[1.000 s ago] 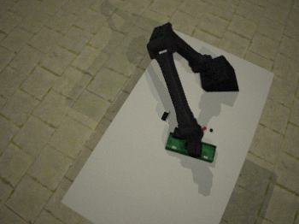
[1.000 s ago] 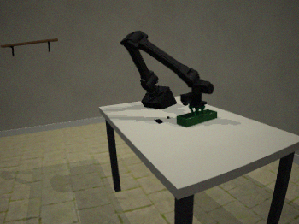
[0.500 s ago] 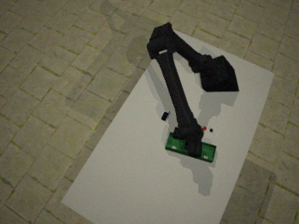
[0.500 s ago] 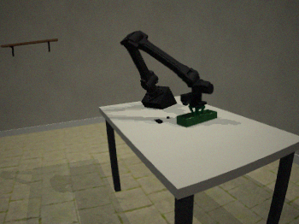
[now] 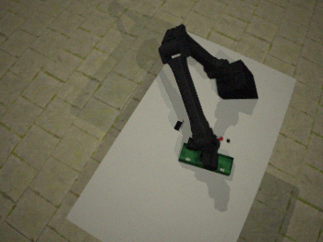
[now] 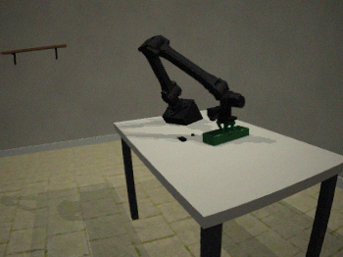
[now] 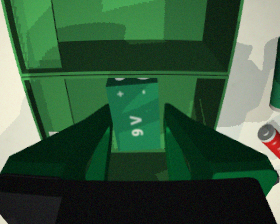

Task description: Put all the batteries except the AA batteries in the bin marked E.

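A green bin with two compartments stands on the white table; it also shows in the exterior view [image 6: 225,134] and fills the wrist view [image 7: 125,47]. A green 9V battery [image 7: 133,116] lies flat inside the near compartment, below and between my fingertips. My gripper [image 7: 138,112] hovers over that compartment [image 5: 209,161], partly open, with its fingers apart from the battery.
A red-tipped battery [image 7: 270,140] [image 5: 221,138] lies on the table just right of the bin. A green object [image 7: 275,78] shows at the wrist view's right edge. A small black item [image 5: 177,125] and a tiny black one [image 5: 229,141] lie nearby.
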